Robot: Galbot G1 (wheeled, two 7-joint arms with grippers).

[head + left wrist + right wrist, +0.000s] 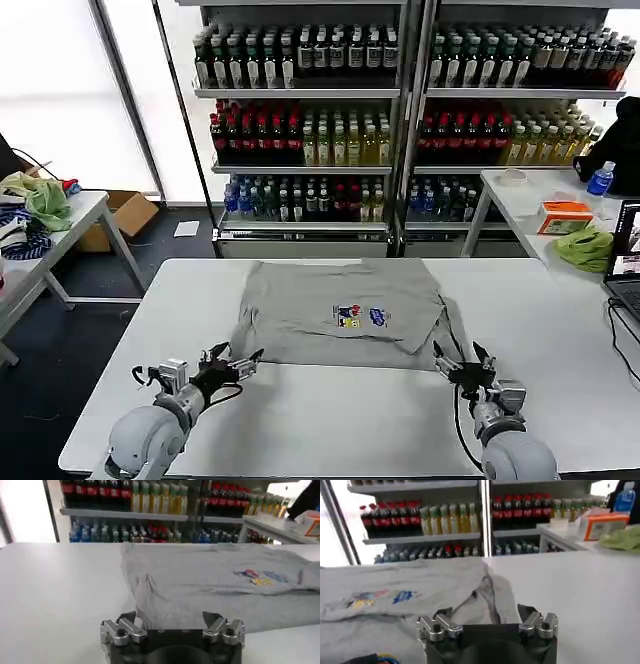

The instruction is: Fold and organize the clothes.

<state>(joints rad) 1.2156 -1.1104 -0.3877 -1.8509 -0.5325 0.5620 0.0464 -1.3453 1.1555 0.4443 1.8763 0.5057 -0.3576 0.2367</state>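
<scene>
T-shirt (340, 310) is spread on table (330, 420) just ahead of both grippers; L gripper (238, 362) & R gripper (457, 362), jaws spread, are held at its near hem, 1 per corner.

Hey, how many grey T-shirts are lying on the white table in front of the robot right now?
1. The grey T-shirt lies flat at the table's middle, beyond both grippers; another could hide beneath it.

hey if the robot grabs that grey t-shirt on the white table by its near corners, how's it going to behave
The light grey short-sleeved T-shirt would probably be floppy: it lies flat with soft wrinkles and a folded-in sleeve. It likely sags between the left gripper and right gripper, both open at its near edge. Pushed, it would probably bunch on the white table rather than slide.
</scene>
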